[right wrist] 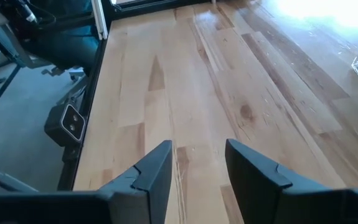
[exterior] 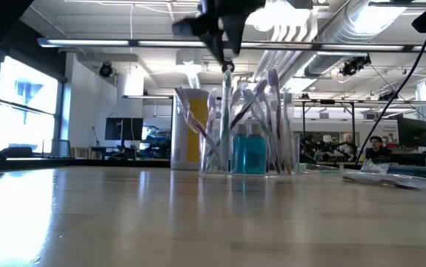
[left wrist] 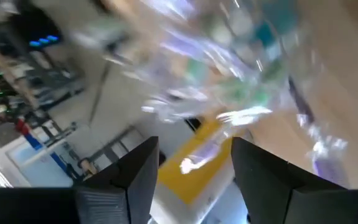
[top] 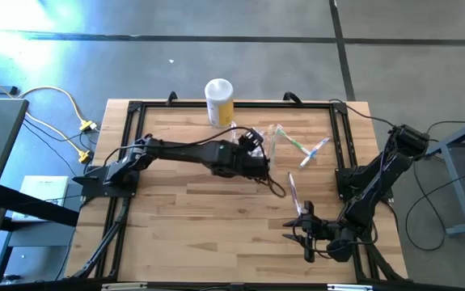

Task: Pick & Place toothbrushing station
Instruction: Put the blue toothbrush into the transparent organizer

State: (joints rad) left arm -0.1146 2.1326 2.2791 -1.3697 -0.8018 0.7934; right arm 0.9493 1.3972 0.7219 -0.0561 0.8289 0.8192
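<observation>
The right tool [top: 299, 225] waits nearest, at about 5 o'clock on the wooden tabletop [top: 192, 210] in the high view. Its fingers [right wrist: 157, 171] stand apart over bare boards and hold nothing.

Farther in, just right of the tabletop's middle, the left arm reaches across from 9 o'clock. The left tool [top: 254, 144] hangs over the toothbrushing station [exterior: 250, 152]. In the left wrist view its two dark fingers [left wrist: 135, 177] are spread with open space between them and nothing clamped. From table height, the tool's tip sits right above a brush handle standing in the holder; whether they touch cannot be told.

The toothbrushing station is a small clear plastic holder standing upright on the tabletop, its long axis vertical and its open top facing up. Inside are several toothbrushes [exterior: 275, 111], leaning outward in different directions with their ends well above the rim, and a blue bottle [exterior: 248, 152] low in the middle.

At about 2 o'clock from the holder, more toothbrushes [top: 311, 151] lie flat on the wood.

Farthest, near 12 o'clock at the tabletop's edge, a yellow canister [top: 219, 101] with a white lid stands upright, behind the holder.
</observation>
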